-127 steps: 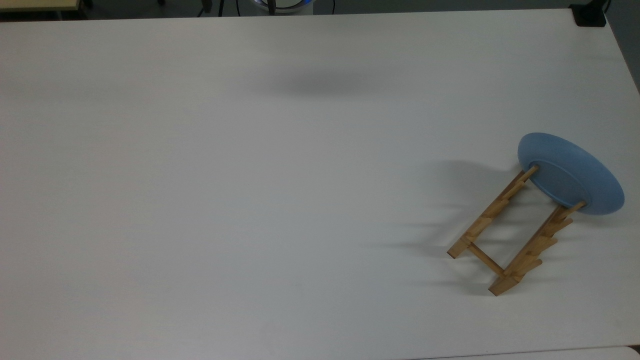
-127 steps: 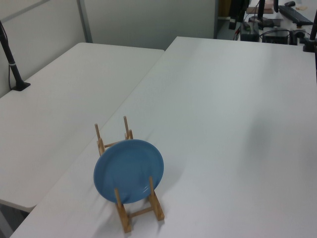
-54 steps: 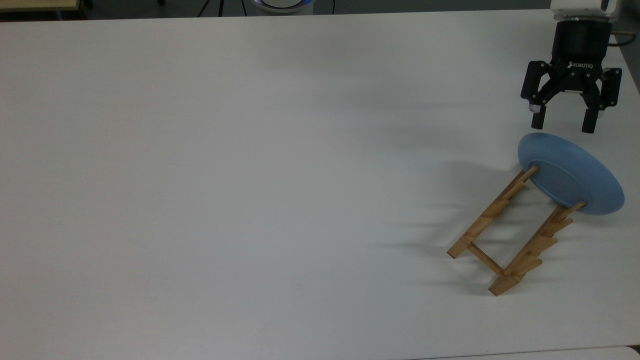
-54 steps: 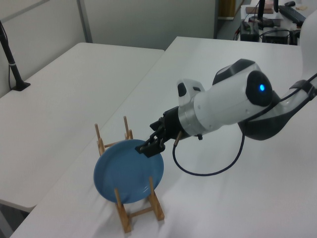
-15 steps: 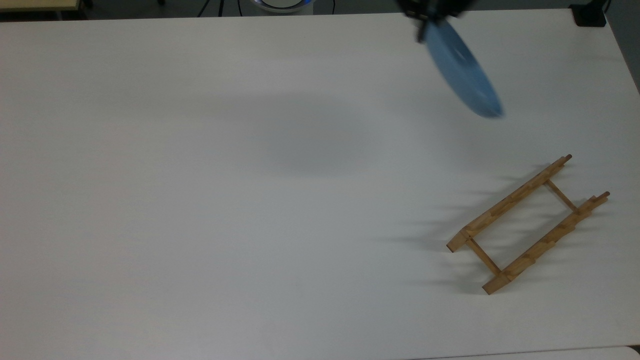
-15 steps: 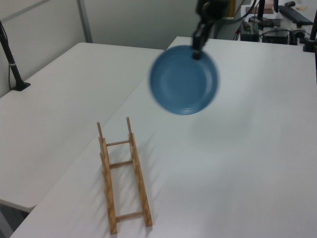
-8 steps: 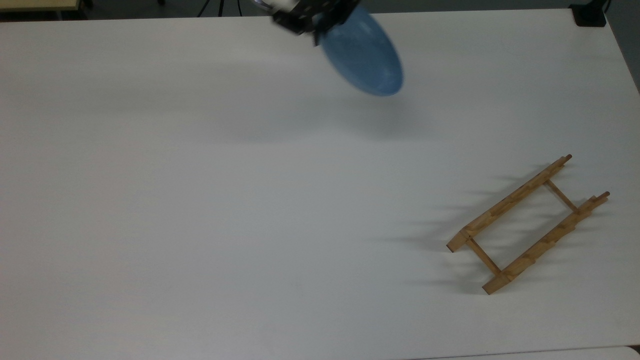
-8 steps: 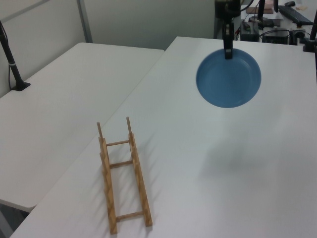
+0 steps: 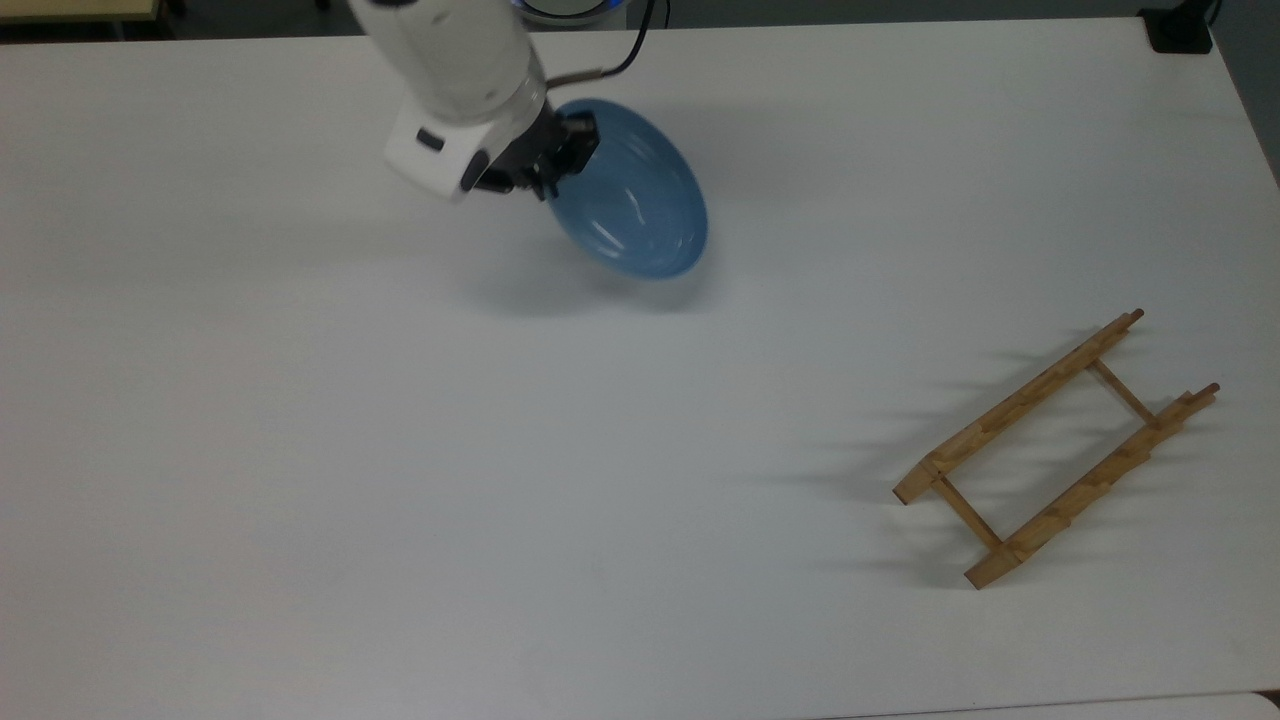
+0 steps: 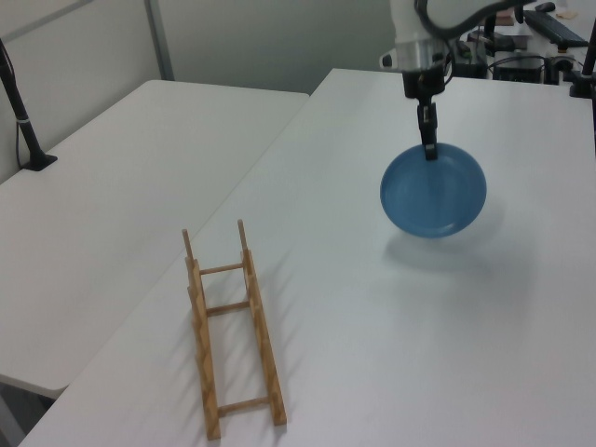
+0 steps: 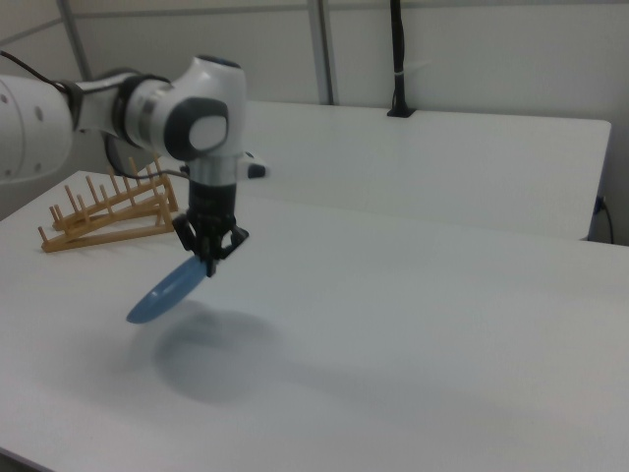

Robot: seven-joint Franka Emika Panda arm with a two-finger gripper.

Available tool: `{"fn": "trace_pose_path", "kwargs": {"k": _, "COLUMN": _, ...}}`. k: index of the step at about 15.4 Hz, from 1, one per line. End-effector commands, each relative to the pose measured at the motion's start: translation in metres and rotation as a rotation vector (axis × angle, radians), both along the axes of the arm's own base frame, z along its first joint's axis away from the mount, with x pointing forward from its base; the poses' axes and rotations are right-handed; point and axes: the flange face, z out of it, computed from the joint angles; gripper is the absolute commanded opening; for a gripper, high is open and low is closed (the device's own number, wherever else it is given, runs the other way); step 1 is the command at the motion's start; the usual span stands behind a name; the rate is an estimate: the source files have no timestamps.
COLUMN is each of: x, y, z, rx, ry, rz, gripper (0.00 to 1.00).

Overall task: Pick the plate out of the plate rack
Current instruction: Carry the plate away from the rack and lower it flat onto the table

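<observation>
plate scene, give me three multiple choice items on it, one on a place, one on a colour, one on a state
1. Where is the plate?
A. standing in the rack
B. held above the table, apart from the rack
C. lying flat on the table

2. What colour is the plate?
A. blue
B. white
C. red

3. What is the gripper doing?
A. hanging open
B. shut on a rack peg
C. shut on the plate's rim

Answers:
1 B: the right view shows the plate tilted in the air over its shadow on the table, with the rack far off.
2 A: it is blue in all views.
3 C: the fingers pinch the plate's upper edge.
</observation>
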Motion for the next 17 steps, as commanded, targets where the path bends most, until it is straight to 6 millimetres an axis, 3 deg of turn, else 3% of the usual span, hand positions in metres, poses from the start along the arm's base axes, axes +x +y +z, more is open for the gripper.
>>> {"fn": "trace_pose_path", "kwargs": {"k": 1, "x": 0.001, "y": -0.026, "z": -0.022, "rx": 0.031, "ry": -0.028, "rz": -0.025, "gripper": 0.00}}
{"fn": "trace_pose_path", "kwargs": {"k": 4, "x": -0.005, "y": -0.047, "z": -0.045, "rx": 0.038, "ry": -0.034, "rz": -0.012, "gripper": 0.00}}
{"fn": "trace_pose_path", "kwargs": {"k": 7, "x": -0.008, "y": -0.049, "z": -0.066, "rx": 0.036, "ry": -0.042, "rz": -0.010, "gripper": 0.00}}
{"fn": "trace_pose_path", "kwargs": {"k": 10, "x": -0.006, "y": -0.054, "z": -0.078, "rx": 0.038, "ry": -0.034, "rz": -0.017, "gripper": 0.36}}
{"fn": "trace_pose_path", "kwargs": {"k": 12, "x": -0.006, "y": -0.059, "z": -0.082, "rx": 0.039, "ry": -0.028, "rz": -0.027, "gripper": 0.51}}
{"fn": "trace_pose_path", "kwargs": {"k": 13, "x": -0.005, "y": -0.061, "z": -0.082, "rx": 0.039, "ry": -0.030, "rz": -0.030, "gripper": 0.77}}
{"fn": "trace_pose_path", "kwargs": {"k": 15, "x": -0.004, "y": -0.064, "z": -0.080, "rx": 0.038, "ry": -0.034, "rz": -0.040, "gripper": 1.00}}
{"fn": "trace_pose_path", "kwargs": {"k": 17, "x": -0.001, "y": -0.067, "z": -0.066, "rx": 0.035, "ry": -0.051, "rz": -0.051, "gripper": 1.00}}
